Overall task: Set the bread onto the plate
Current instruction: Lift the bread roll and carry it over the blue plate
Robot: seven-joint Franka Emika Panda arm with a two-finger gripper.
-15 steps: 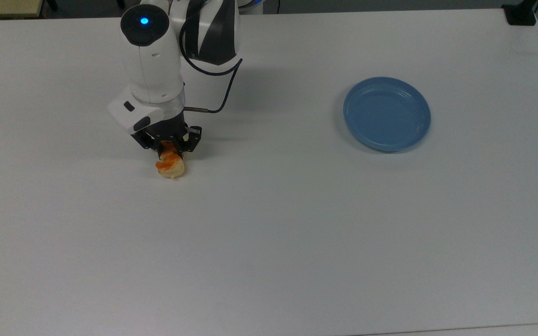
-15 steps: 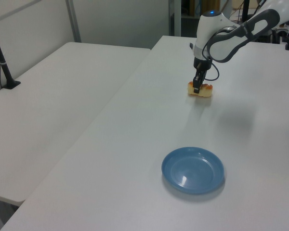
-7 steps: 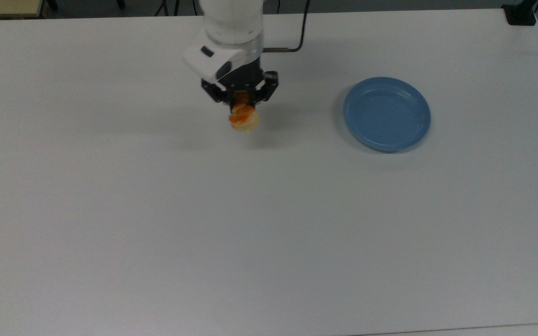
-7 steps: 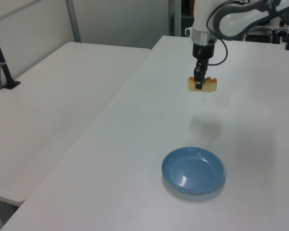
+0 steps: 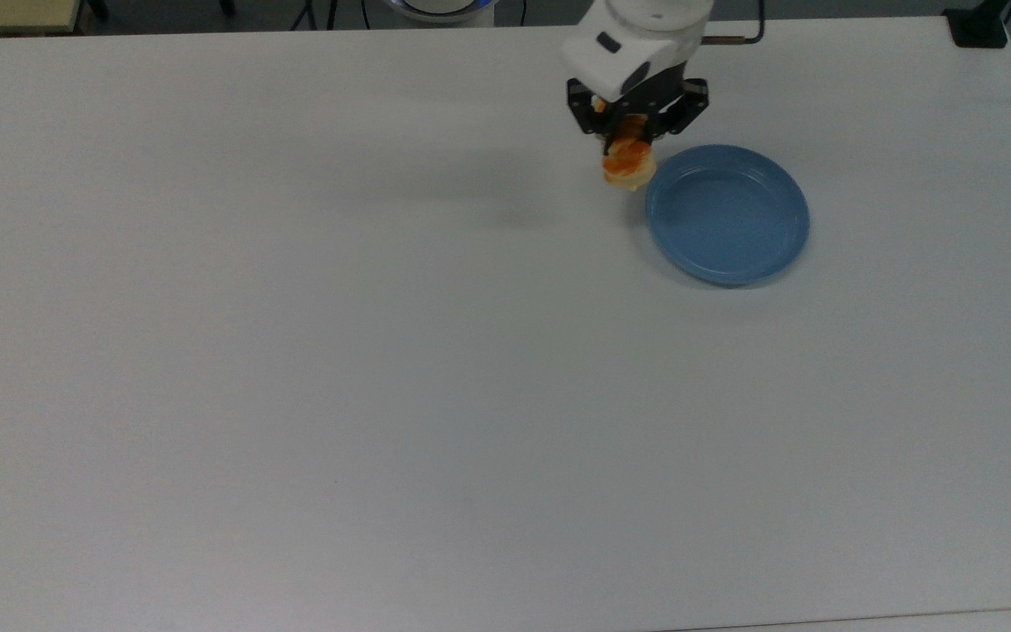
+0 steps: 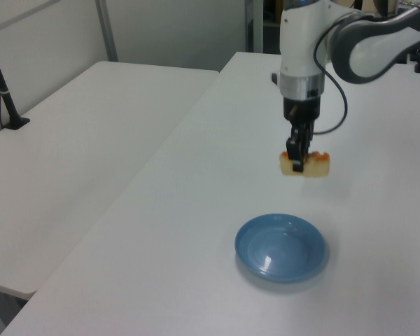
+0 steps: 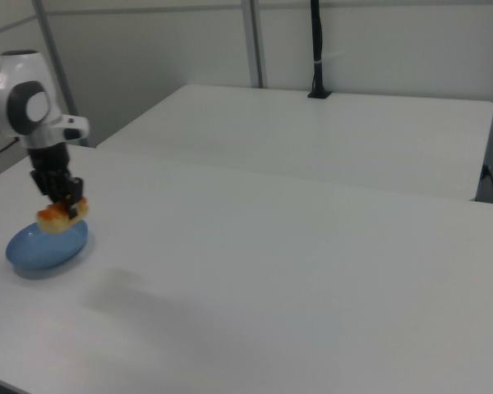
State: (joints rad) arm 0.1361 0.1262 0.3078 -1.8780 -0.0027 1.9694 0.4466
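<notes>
**Bread held aloft at the plate's edge**

The gripper was closed on the bread, its two fingers pinching the roll across the middle so that both ends stuck out to either side in the left view. The roll hung level, clear of the table, with nothing else touching it.

Judged from its look, the bread would be light and soft, likely to dent under a hard squeeze, and the glazed top perhaps a little slick. A gentle grip across the narrow middle, as shown, seemed the right hold.

In the top view the bread sat just at the plate's left rim, not yet over the middle. The plate lay flat and empty on the table, to the top view's right of the gripper. In the left view the roll hung above and beyond the plate's far edge. The carry looked nearly done; a short move further over the plate and a lowering remained.
</notes>
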